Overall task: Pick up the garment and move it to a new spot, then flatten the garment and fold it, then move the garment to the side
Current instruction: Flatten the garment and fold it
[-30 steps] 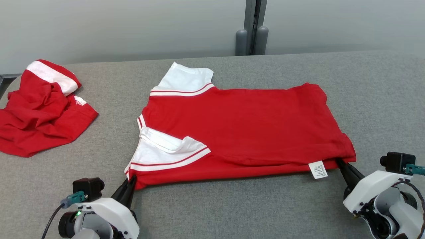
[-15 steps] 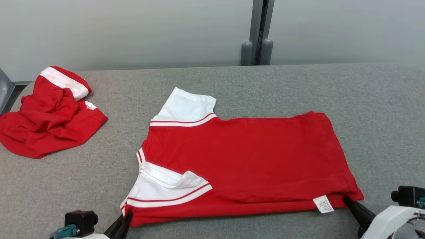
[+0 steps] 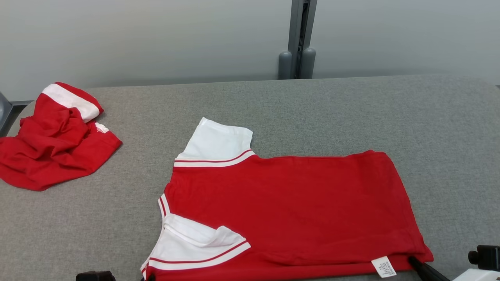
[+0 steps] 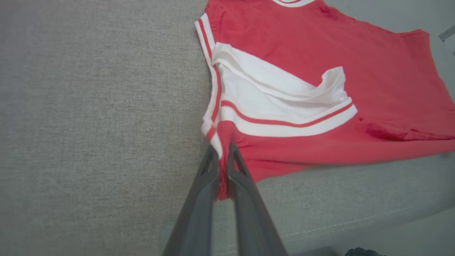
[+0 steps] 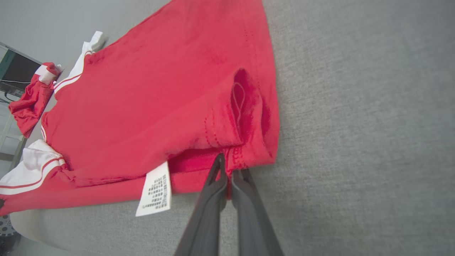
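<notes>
The garment [image 3: 289, 210], a red shirt with white sleeves, lies folded lengthwise on the grey table [image 3: 351, 113], its near edge close to me. In the left wrist view my left gripper [image 4: 223, 153] is shut on the garment [image 4: 320, 71] at its near shoulder corner, beside the white sleeve. My right gripper [image 5: 228, 164] is shut on the near hem corner of the garment [image 5: 160, 89], next to a white label [image 5: 155, 190]. In the head view the right gripper [image 3: 414, 260] shows at that same corner.
A second red and white garment [image 3: 54, 148] lies crumpled at the table's far left. A grey post [image 3: 299, 39] stands behind the table. The table's near edge runs just below the held fold in both wrist views.
Both grippers have drawn the garment toward me across the table, keeping their grip. The head camera has shifted a little, and the grippers now sit at the bottom edge.
</notes>
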You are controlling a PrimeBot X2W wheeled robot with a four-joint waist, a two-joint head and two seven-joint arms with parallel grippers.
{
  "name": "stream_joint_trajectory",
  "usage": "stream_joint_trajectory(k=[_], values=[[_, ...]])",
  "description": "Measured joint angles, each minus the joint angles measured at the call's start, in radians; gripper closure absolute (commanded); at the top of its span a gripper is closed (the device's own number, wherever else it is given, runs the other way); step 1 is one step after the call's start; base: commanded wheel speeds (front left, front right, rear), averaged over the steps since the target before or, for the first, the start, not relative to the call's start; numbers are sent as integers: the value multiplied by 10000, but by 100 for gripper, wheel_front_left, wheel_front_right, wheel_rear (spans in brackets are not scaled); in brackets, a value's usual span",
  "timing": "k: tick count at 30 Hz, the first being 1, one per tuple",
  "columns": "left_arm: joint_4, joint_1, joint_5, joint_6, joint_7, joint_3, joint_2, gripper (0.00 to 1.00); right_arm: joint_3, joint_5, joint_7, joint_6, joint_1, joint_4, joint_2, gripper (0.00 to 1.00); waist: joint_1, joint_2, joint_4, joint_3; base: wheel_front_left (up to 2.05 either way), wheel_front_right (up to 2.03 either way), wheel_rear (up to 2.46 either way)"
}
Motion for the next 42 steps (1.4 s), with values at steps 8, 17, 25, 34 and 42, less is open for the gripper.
stream_joint_trajectory(k=[8, 17, 25, 34, 42], values=[[-136, 0, -207, 96, 297, -38, -54, 0, -1151, -757, 823, 0, 381, -635, 527, 0, 0, 0, -39, 47, 0, 0, 0], [-491, -10, -77, 416, 290, 88, 128, 0, -2451, -1586, 1797, -2, 909, -1730, 1078, 0, 0, 0, -80, -78, 0, 0, 0], [-895, -393, 222, 504, 290, 153, 328, 0, -3503, -2439, 2259, -2, 1212, -2945, 1685, 0, 0, 0, -120, -42, 0, 0, 0], [-1158, -2565, 717, 73, 851, 194, 355, 0, -4263, -3754, 2044, -4, -12, -3415, 2082, 0, 0, 0, -182, 410, 0, 0, 0], [257, -5174, 732, -1198, 1708, 130, 215, 0, -4700, -4564, 1967, -4, -2464, -1716, 2391, 0, 0, 0, -346, 1291, 0, 0, 0]])
